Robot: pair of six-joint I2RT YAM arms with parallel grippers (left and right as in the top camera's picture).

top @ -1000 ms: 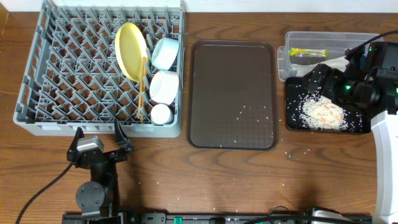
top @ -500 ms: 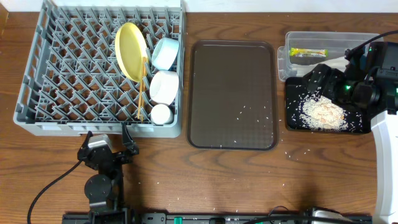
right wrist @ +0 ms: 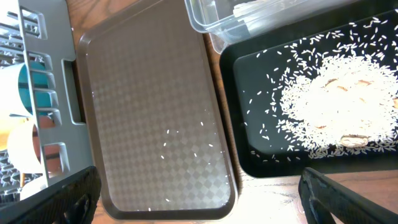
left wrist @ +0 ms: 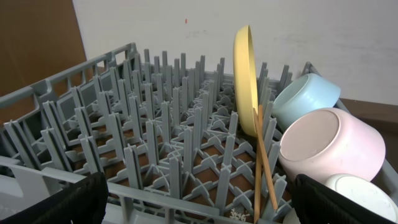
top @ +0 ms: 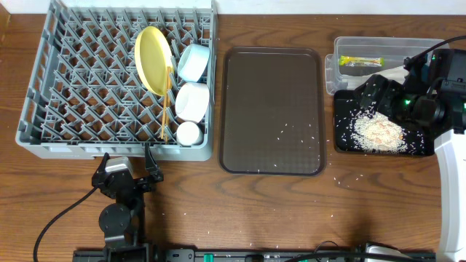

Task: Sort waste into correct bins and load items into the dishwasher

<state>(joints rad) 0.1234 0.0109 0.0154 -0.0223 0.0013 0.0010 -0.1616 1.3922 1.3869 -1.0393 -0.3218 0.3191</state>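
Left tool wide open, empty, facing the dish rack just ahead: yellow plate, blue bowl, white bowl, cup, chopsticks wedged between pegs so they stay put. Right tool open, empty too, above the black tray holding rice; wrapper in tub beyond

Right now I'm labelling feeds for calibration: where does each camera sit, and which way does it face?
Overhead: above the table, facing straight down; dish rack, brown tray, left claw, right arm show.
Left wrist: low at the rack's near edge, facing across it toward the wall; own fingertips in bottom corners.
Right wrist: above the brown tray and black tray, facing down; right claw open along the bottom.
Shared: overhead and left wrist show the yellow plate.
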